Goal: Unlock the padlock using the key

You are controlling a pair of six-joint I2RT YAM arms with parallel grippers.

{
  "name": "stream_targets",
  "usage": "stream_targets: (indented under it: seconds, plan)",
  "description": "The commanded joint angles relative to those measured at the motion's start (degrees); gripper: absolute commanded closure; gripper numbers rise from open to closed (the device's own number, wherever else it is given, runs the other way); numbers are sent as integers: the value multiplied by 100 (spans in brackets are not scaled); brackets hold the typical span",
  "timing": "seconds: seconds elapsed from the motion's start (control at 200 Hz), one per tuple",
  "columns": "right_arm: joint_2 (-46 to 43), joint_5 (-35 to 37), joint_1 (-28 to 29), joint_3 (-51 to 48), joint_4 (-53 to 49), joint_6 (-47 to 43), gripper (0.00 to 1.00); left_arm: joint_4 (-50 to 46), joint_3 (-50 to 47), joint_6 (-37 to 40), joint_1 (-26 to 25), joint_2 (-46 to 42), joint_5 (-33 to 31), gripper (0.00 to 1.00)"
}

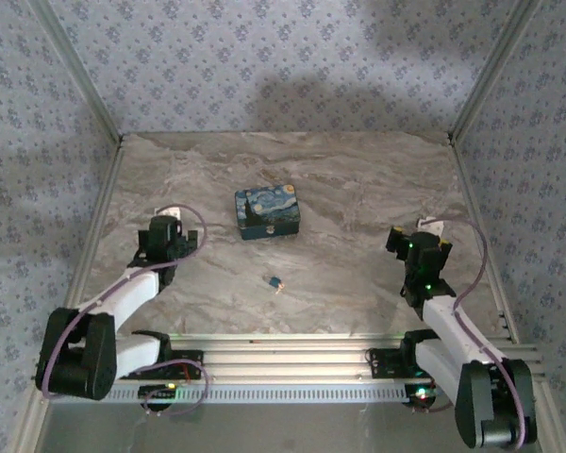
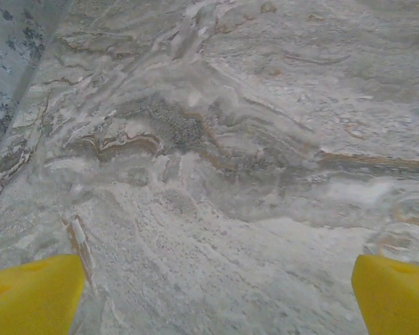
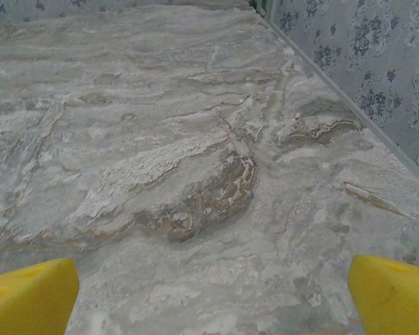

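Lying loose on marbled table point(image 1: 358, 189): padlock point(image 1: 277, 281)

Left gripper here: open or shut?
Open: the left gripper has its yellow fingers wide apart, with bare table between them, nothing held.

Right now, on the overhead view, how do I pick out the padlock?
Start at the marble-patterned table and find the blue-and-yellow Starry Night box near its middle. Just below that box in the picture, apart from it, lies the padlock. It is a tiny dark-bluish piece with a small tan bit, far smaller than the box.
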Motion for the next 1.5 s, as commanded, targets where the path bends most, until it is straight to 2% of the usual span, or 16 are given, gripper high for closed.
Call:
stream_targets:
  seconds: [0.0, 0.14, 0.345, 0.485, 0.545, 0.575, 0.6, 0.645, 0.7, 0.75, 0.799, 1.494]
  plan:
    - [311, -254, -147, -221, 1437, -234, 0, 1773, -212, 131, 98, 154, -249, 2]
    - [1019, -364, -304, -351, 2396, -430, 0, 3134, -676, -194, 515, 490, 167, 2]
    - [2090, -841, -535, -259, 3596, -663, 0, 4376, -820, -216, 936, 1235, 745, 2]
    - [3008, -1043, -534, -50, 4130, -822, 0, 4638, -555, -163, 964, 2037, 933, 2]
    - [3483, -1133, -515, -62, 4590, -904, 0, 3653, -140, -164, 974, 1964, 1060, 2]
    - [3635, -1074, -484, -33, 4808, -937, 0, 3903, -199, -152, 1012, 1995, 1171, 2]
    - [3586, -1010, -464, 39, 4632, -940, 0, 4088, -249, -144, 1021, 2066, 1182, 2]
    - [3403, -956, -468, 278, 3864, -883, 0, 3749, -175, -165, 1026, 1969, 1200, 2]
    - [3582, -844, -467, 496, 3757, -856, 0, 3964, -222, -140, 1023, 2030, 1191, 2]
    - [3505, -710, -404, 654, 3259, -855, 0, 3831, -187, -125, 1018, 1988, 1201, 2]
    - [3576, -711, -382, 593, 3538, -906, 0, 3851, -196, -113, 996, 2005, 1192, 2]
    - [3543, -672, -357, 626, 3417, -926, 0, 3845, -183, -109, 999, 2002, 1204, 2]
